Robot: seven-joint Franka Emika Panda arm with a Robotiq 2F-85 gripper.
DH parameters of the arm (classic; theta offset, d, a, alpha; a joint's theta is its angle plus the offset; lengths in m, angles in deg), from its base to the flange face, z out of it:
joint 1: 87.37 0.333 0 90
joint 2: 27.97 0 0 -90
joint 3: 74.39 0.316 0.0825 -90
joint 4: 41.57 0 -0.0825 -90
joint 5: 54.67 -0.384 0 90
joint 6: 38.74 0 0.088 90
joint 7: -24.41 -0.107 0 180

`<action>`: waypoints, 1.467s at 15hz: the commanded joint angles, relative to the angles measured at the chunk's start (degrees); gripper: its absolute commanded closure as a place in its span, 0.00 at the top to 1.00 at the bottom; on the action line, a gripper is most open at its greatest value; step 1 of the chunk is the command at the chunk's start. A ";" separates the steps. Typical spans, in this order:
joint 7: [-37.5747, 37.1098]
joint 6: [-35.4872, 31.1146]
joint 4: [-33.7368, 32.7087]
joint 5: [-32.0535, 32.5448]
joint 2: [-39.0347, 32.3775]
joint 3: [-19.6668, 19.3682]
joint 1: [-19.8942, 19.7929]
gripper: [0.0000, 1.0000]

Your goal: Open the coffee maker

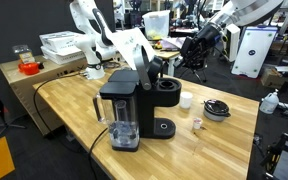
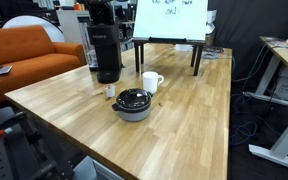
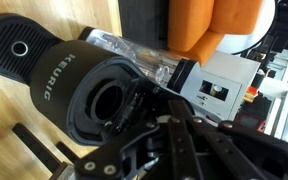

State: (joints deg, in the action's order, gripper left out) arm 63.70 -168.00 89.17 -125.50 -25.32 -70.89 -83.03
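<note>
Black coffee maker (image 1: 134, 105) stands near the middle of a wooden table (image 1: 224, 140), with its clear water tank (image 1: 119, 125) on the side facing the camera in that exterior view. In an exterior view from across the table it sits at the far corner (image 2: 104, 45), in front of an orange sofa (image 2: 24, 60). The wrist view looks down on its top (image 3: 64, 75), where the brand lettering reads along the curved front and a round dark opening (image 3: 109, 100) shows just behind it.

The white arm (image 1: 114, 45) reaches in from the upper right, and the gripper (image 1: 156, 72) is up and to the right of the machine, clear of the lid. In the wrist view the gripper (image 3: 154, 125) is a dark mass filling the lower part of the picture, leaving the round opening in view. Whether its jaws are spread or closed I cannot tell.

A white mug (image 1: 186, 100) stands just beside the coffee maker. Near it lies a small grey pot with a black lid. A white bottle (image 1: 271, 101) is beyond the table's right edge.
</note>
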 commanded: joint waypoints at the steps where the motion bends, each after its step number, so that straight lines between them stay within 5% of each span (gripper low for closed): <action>1: -7.37 -3.56 0.87 6.11 1.36 1.17 0.40 0.00; 8: -35.60 -2.65 2.80 35.13 6.11 3.14 1.16 0.00; 11: -42.27 0.90 3.27 40.69 9.92 3.72 2.16 0.33; 15: -44.02 7.25 5.96 36.28 15.48 2.58 4.12 0.62; 19: -37.44 14.88 11.78 23.14 21.98 -0.28 5.59 0.90; 20: -40.35 13.01 8.89 27.73 18.89 2.32 4.13 0.71; 22: -38.47 14.54 11.14 24.75 21.34 1.53 3.98 0.85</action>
State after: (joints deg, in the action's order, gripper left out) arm 25.12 -153.77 100.45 -100.59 -3.97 -70.04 -78.25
